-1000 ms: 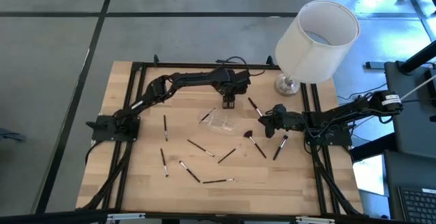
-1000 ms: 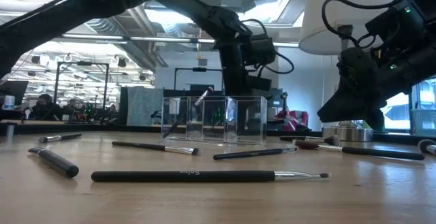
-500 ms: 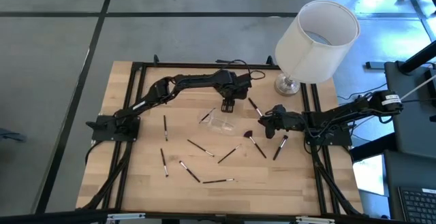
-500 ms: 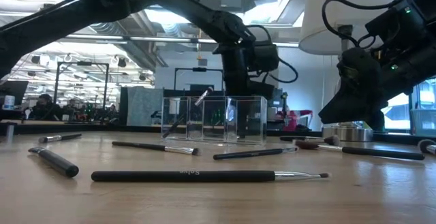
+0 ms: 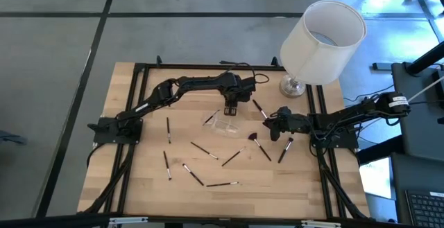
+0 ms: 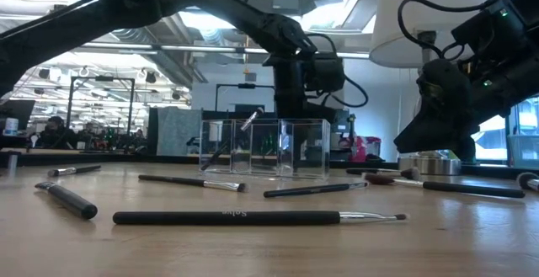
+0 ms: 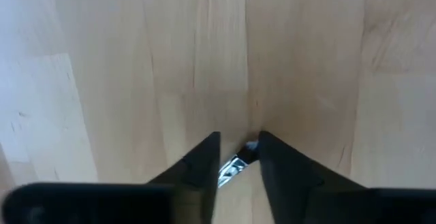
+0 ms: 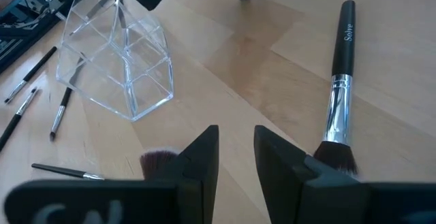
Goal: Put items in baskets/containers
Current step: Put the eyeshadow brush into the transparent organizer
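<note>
The clear tray (image 5: 222,123) (image 6: 265,146) (image 8: 119,54) stands near the table's middle. One brush (image 5: 211,116) (image 6: 247,124) leans inside it. My left gripper (image 5: 232,109) (image 7: 238,146) points down at the tray's far side, closing on a brush. My right gripper (image 5: 270,125) (image 8: 236,139) is right of the tray, narrowly open with nothing between its fingers. A silver-ferruled brush (image 8: 338,81) (image 5: 259,108) lies just beyond it. A dark-headed brush (image 5: 260,145) lies on its near side. Several more brushes (image 5: 203,150) lie flat nearer the front. My left gripper has a brush's silver ferrule (image 7: 234,168) between its two fingers, coming from above and pointing down. The ferrule lies slantwise across the gap. The fingers hide the rest of the brush, so I cannot tell whether it is lifted clear.
A big white lamp (image 5: 320,44) stands at the table's far right corner, its base (image 6: 434,163) behind my right arm. Loose brushes (image 5: 167,129) (image 5: 166,164) (image 5: 222,183) (image 5: 285,149) lie across the middle and near part. Bare wood shows at the near left.
My left gripper has moved a little toward the table's near edge, closer to the tray's far side. The tray, the loose brushes and my right arm have kept still.
</note>
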